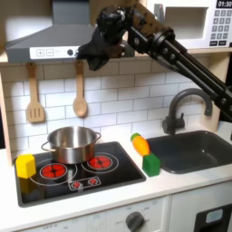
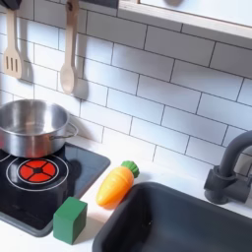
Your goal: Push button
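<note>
Arm raised high; gripper (image 1: 93, 53) sits at the range hood (image 1: 50, 38), just right of the small buttons (image 1: 56, 53) on its front panel. Can't tell whether the jaws are apart or together. Press looks imminent or underway, not confirmed; pot (image 1: 72, 142) on stove untouched.

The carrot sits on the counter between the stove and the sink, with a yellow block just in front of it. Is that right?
Not quite. The block in front of the carrot is green, not yellow, as the second exterior view shows. The yellow block sits at the stove's other side, on the first exterior view's left. The rest holds.
</note>
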`<state>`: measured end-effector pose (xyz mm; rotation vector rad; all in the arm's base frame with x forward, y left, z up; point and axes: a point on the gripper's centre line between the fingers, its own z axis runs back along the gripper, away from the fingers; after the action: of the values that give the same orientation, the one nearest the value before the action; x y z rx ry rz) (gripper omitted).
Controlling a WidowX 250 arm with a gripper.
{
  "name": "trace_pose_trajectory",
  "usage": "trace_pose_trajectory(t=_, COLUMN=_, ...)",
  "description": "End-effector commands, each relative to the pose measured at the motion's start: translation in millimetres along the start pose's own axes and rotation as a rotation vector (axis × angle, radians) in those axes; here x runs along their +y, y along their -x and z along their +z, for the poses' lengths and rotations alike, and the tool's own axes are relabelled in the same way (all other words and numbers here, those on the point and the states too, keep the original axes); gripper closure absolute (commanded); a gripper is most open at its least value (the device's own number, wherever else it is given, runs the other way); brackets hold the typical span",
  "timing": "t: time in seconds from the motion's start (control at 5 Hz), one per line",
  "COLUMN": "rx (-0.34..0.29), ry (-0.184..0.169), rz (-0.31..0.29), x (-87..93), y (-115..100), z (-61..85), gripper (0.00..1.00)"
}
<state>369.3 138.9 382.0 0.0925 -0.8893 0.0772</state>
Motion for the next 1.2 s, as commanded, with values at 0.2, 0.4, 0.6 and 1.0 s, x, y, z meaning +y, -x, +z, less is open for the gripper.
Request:
trace_pose_trajectory(t=0.2, rx=-0.038, ry=-0.002, rz=-0.018, x=3.6, y=-22.4, z=-5.7, gripper=1.0)
trace_pose_trajectory(t=0.4, rx=-0.037, ry=-0.003, rz=-0.017, x=5.5, y=-24.0, z=-10.0, gripper=1.0)
trace_pose_trajectory(t=0.6, rx=-0.033, ry=0.003, rz=-0.024, x=6.0, y=-26.6, z=-14.6, gripper=1.0)
trace_pose_trajectory(t=1.0, rx=-0.014, ry=-0.007, rz=-0.03, x=8.6, y=-32.7, z=-19.0, gripper=1.0)
